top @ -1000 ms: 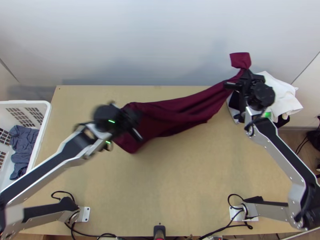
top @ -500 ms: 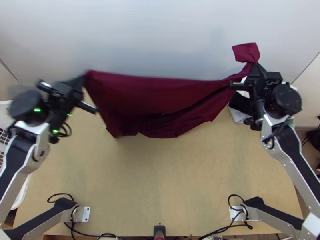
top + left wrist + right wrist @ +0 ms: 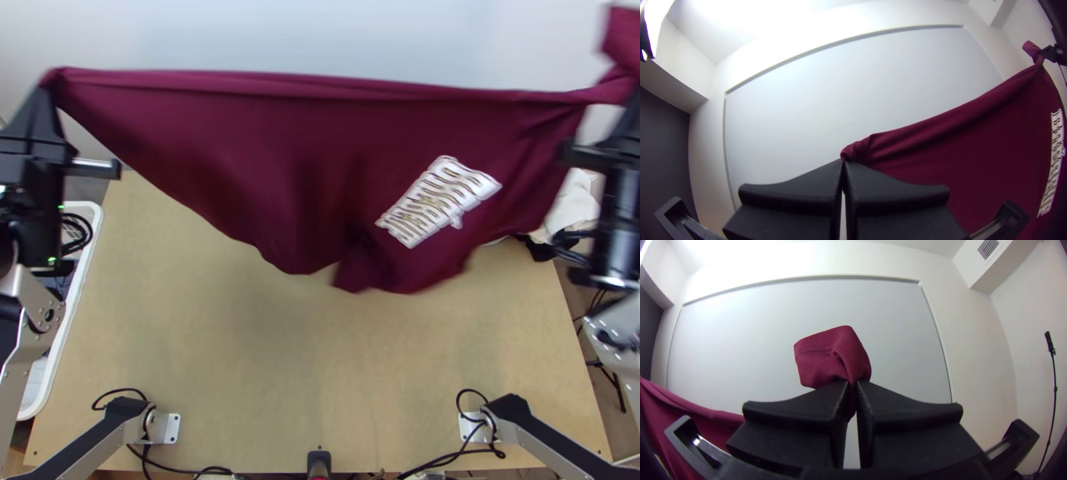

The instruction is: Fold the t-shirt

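T-shirt, dark maroon, hung across the upper half of the frame between two robot grippers, its top edge drawn nearly straight from upper left to upper right. The left gripper is clenched on a gathered corner at the upper left; the right gripper pinches the cloth near its other end, with a short flap – probably a sleeve – sticking out past the fingertips. Pale lettering slants across the shirt right of centre. The lower edge droops unevenly over the far part of the wooden table; whether it touches, I cannot tell.

This looks like the spreading-out step, ahead of any real folding. Next, I judge, both arms need to lower the shirt together – keeping it stretched – so it lands flat, without the hem bunching.
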Action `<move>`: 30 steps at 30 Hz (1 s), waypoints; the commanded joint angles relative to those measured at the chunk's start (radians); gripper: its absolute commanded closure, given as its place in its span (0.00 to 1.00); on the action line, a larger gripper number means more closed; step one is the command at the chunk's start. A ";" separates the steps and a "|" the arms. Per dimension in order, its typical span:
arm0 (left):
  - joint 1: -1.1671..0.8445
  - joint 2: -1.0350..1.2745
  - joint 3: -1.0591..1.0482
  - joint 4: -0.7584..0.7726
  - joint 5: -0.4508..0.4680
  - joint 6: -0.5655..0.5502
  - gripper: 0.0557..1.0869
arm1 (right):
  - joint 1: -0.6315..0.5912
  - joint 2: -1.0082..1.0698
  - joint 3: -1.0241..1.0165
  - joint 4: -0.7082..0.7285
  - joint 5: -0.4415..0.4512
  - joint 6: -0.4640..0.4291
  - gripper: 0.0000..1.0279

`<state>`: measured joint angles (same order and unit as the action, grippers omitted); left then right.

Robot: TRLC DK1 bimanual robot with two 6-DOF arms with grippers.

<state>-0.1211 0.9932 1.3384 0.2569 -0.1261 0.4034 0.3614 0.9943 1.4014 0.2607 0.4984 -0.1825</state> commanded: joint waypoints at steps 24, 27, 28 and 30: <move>-0.256 -0.387 -0.087 -0.076 -0.076 -0.173 0.96 | -0.102 -0.427 0.004 -0.113 0.040 0.132 0.97; -0.258 -0.426 -0.150 -0.105 -0.076 -0.175 0.96 | -0.099 -0.411 0.002 -0.201 0.040 0.181 0.97; -0.256 -0.436 -0.174 -0.107 -0.078 -0.173 0.96 | -0.096 -0.401 -0.001 -0.221 0.040 0.193 0.97; -0.252 -0.446 -0.223 -0.110 -0.083 -0.163 0.96 | -0.064 -0.382 -0.032 -0.264 0.040 0.195 0.97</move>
<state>-0.3721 0.6067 1.2167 0.2085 -0.2100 0.2531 0.2638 0.5869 1.4025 0.1184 0.5388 -0.0330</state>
